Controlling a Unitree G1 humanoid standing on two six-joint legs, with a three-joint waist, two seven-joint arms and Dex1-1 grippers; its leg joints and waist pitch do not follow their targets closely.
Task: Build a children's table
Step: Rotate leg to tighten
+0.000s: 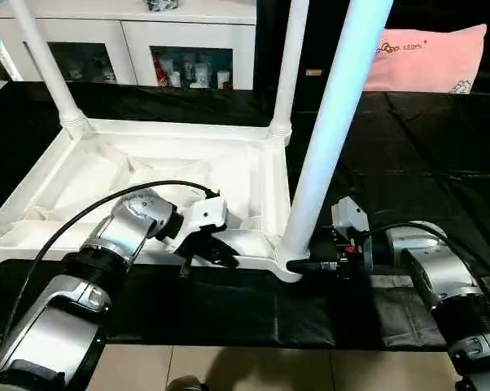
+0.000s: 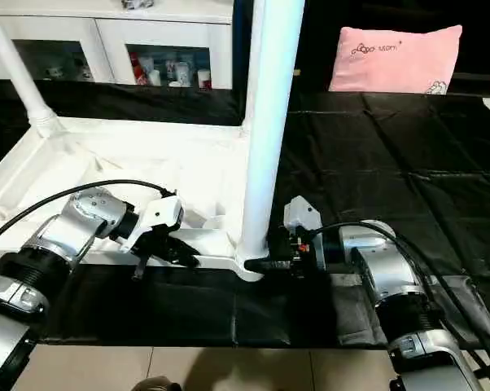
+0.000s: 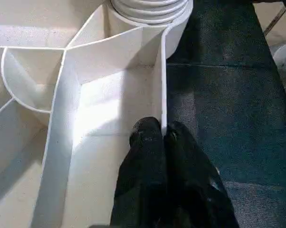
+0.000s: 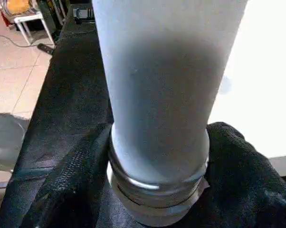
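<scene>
our right gripper (image 1: 304,265), two black fingers with a woven texture, straddles the base of the nearest long white round plastic leg (image 1: 330,138), one finger (image 4: 71,185) on each side where the tube meets its ribbed collar; we judge this hold lets us turn or steady the leg in its round corner socket (image 1: 287,267). our left gripper (image 1: 220,251) is pinched shut on the thin raised rim (image 3: 163,90) of the upturned white plastic table top (image 1: 147,175), seemingly to keep the top from shifting while the leg is worked. the top lies ribbed side up on a dull black sheet (image 1: 408,155) covering the bench, its smooth walls forming angled cells. farther off, two more white tube legs (image 1: 290,61) stand upright in the far corner sockets. beyond them sit a white cabinet with glass doors (image 1: 131,41) and a soft pink pillow (image 1: 428,57).
</scene>
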